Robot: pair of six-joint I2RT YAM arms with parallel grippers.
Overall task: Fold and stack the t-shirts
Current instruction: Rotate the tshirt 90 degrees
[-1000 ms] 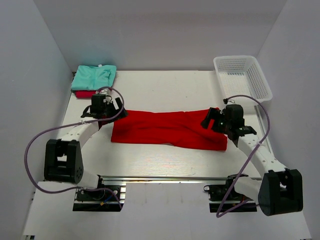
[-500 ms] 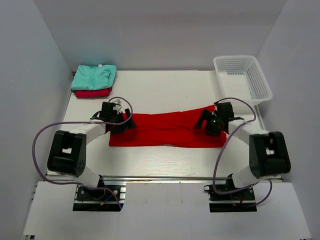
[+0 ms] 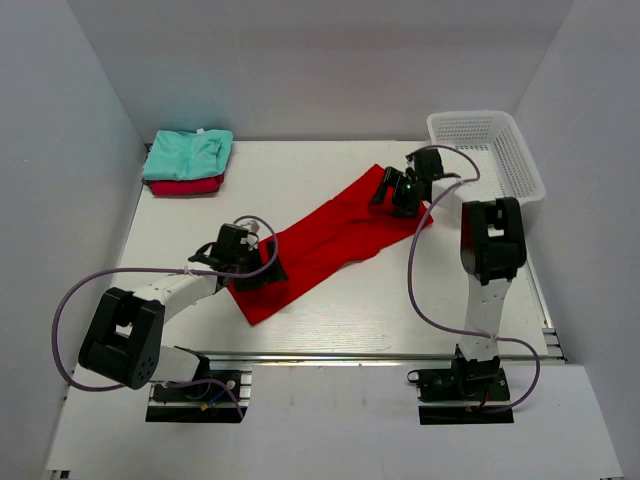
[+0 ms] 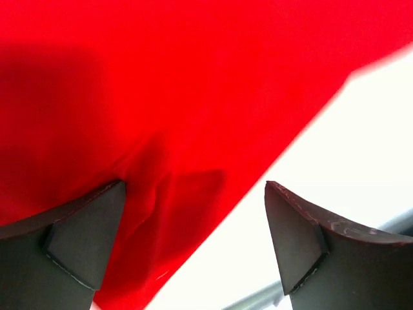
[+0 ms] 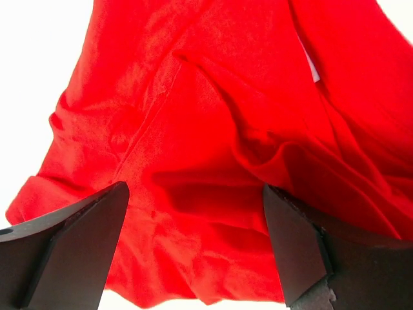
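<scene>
1. The bright red t-shirt lies flat on the white table as a long, narrow band. It slants from the near left to the far right.
2. The left gripper sits low over the near-left end of the band. Its wrist view shows the jaws spread wide and holding nothing, with red cloth beneath them and bare table just past the hem.
3. The right gripper is over the far-right end, near the white mesh basket. Its jaws are also wide and hold nothing, with rumpled red cloth and a seam below them.
4. From these angles it is hard to tell whether either gripper's fingertips press on the cloth.
5. One arm at each end suits a shirt this long. I judge they are turning the shirt on the table with open jaws.
6. A mint green t-shirt rests folded on a crimson-pink t-shirt at the far-left corner, well apart from the red one. That probably keeps the finished pile out of the working area. The red shirt looks to be the last to join it.
</scene>
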